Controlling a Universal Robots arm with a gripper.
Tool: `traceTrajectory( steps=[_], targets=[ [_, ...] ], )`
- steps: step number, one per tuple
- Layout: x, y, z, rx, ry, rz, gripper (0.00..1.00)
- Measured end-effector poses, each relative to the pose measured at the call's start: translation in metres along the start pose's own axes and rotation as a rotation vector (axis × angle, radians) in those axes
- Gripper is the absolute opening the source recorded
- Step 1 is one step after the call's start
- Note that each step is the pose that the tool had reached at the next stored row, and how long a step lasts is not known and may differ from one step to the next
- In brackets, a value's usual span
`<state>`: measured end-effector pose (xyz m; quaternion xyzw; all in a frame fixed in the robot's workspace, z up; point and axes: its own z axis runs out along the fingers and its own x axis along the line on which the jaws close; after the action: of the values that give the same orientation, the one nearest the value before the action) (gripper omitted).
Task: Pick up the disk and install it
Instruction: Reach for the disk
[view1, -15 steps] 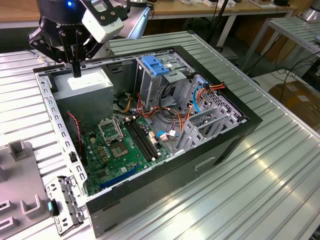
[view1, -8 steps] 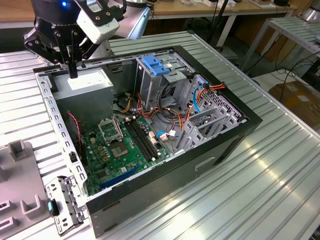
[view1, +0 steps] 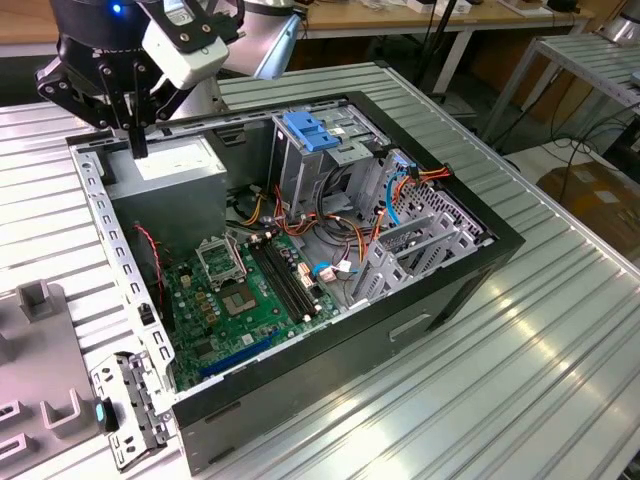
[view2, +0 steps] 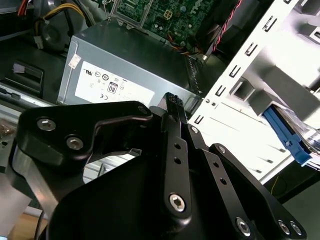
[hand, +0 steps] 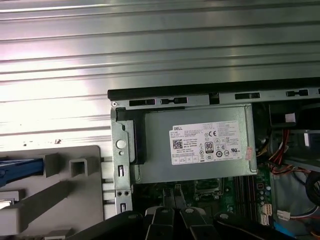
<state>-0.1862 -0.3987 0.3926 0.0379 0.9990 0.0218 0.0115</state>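
Ribbed aluminium table (view1: 560, 330) planks, bright and grooved, carry an open black steel computer case (view1: 330, 375). The gripper (view1: 137, 150) hangs over the case's far corner at the exterior view's left, just above the boxy grey power supply (view1: 170, 170). Its two slim black fingers are pressed together with nothing between them (the first wrist view shows this best).

The disk (hand: 20, 167) lies off the case, in a matte grey plastic holder (hand: 75, 200) on the table beside that same corner. Its long glossy blue rail (view2: 287, 135) shows in both wrist views, with a sliver of pale metal next to it.

The step in hand looks like the approach for the pick. To do it well:
- Spread the fingers before descending, since closed they could only prod the disk.
- Clear the perforated sheet-metal edge (view1: 100, 215) of the case on the way across.
- Grip across the rigid metal body rather than the rail, as the plastic probably flexes and is slick.
- Lift straight out of the holder's upright tabs.

The green motherboard (view1: 240, 300), loose cables and tall drive cage (view1: 310, 170) sit well apart from the disk.
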Motion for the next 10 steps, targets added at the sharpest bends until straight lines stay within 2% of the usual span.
traceTrajectory(
  steps=[4,10],
  targets=[
    [0.0095,-0.0007,-0.0001,0.0,0.0004,0.0,0.11],
    [0.0189,-0.0014,-0.0002,-0.0003,0.0014,0.0,0.11]
  ],
)
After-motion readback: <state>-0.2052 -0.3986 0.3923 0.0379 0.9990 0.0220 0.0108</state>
